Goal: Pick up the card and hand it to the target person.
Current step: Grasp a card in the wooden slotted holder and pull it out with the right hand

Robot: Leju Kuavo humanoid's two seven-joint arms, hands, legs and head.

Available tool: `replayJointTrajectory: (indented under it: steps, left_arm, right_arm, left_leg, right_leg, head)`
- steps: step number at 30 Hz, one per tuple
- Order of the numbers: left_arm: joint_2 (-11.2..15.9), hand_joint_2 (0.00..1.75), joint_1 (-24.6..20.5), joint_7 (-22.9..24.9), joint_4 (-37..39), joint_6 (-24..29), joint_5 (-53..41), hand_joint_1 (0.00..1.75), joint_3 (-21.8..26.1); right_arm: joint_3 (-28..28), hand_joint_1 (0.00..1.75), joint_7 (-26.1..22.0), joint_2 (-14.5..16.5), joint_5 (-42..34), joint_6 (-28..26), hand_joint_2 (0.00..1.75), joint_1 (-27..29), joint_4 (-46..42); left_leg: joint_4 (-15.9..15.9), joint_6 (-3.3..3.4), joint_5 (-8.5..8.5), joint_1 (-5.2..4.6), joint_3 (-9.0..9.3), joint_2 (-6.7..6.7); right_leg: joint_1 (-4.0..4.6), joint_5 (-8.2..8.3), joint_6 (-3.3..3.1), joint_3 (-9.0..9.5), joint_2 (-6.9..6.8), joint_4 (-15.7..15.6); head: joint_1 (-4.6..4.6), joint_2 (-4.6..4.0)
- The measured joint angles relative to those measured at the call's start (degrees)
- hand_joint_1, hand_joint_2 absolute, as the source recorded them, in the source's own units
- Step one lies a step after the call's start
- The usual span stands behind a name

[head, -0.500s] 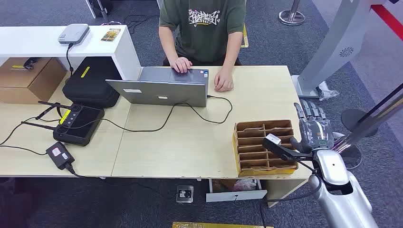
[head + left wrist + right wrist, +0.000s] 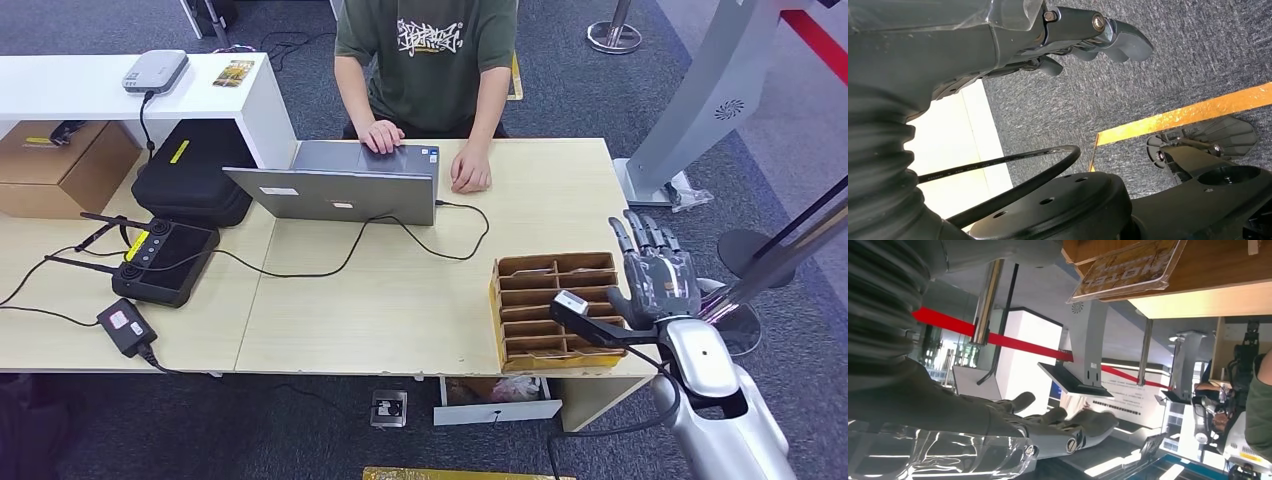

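Fingers spread wide and holding nothing: that is your right hand (image 2: 657,272), just beside the wooden organizer (image 2: 552,307) on its outer side. The card (image 2: 1124,267) sits in that organizer. Your left hand (image 2: 1088,30) hangs over carpet, fingers extended, nothing visible in its grasp.

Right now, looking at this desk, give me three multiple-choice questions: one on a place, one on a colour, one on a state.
1. Where is the wooden card organizer?
A. at the desk's right front corner
B. behind the laptop
C. on the white shelf

2. What colour is the seated person's shirt?
A. red
B. dark green
C. white

3. How is the right hand?
A. gripping a card
B. closed into a fist
C. open, fingers spread

Answers: 1 A, the organizer sits by the right front corner. 2 B, the shirt is dark green with a white print. 3 C, the fingers are apart and hold nothing.
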Motion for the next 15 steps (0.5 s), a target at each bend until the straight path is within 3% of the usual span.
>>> replayJointTrajectory:
  steps: [4, 8, 11, 15]
  left_arm:
    - [0.0, 1.75, 0.0, 0.0, 0.0, 0.0, -0.3, 0.00, 0.0]
    - [0.1, 1.75, 0.0, 0.0, 0.0, 0.0, -0.5, 0.00, 0.0]
    - [0.1, 1.75, 0.0, 0.0, 0.0, 0.0, -0.7, 0.00, 0.0]
    - [0.1, 1.75, 0.0, 0.0, 0.0, 0.0, -0.8, 0.00, 0.0]
  right_arm:
    - [0.0, 0.69, -0.6, 0.0, -1.1, 0.0, 1.75, -0.4, 0.2]
    - [0.0, 0.82, -1.0, 0.1, -2.1, -0.1, 1.75, -1.1, 1.1]
    - [0.0, 1.03, -1.1, 0.3, -2.1, -0.1, 1.75, -1.5, 1.9]
    - [0.0, 1.04, -1.1, 0.7, -2.1, -0.1, 1.75, -2.2, 3.1]
  left_leg:
    - [0.0, 0.00, 0.00, 0.00, -0.01, 0.00]
    - [0.0, 0.00, 0.00, 0.00, -0.01, 0.00]
    - [0.0, 0.00, 0.00, 0.00, -0.01, 0.00]
    - [0.0, 0.00, 0.00, 0.00, -0.02, 0.00]
  right_leg:
    - [0.00, 0.00, 0.00, 0.00, 0.00, 0.0]
    - [0.00, 0.00, 0.00, 0.00, 0.00, 0.0]
    - [0.00, 0.00, 0.00, 0.00, -0.01, 0.0]
    - [0.00, 0.00, 0.00, 0.00, -0.01, 0.0]
  head:
    - [-0.01, 0.00]
    - [0.00, 0.00]
    - [0.00, 0.00]
    - [-0.01, 0.00]
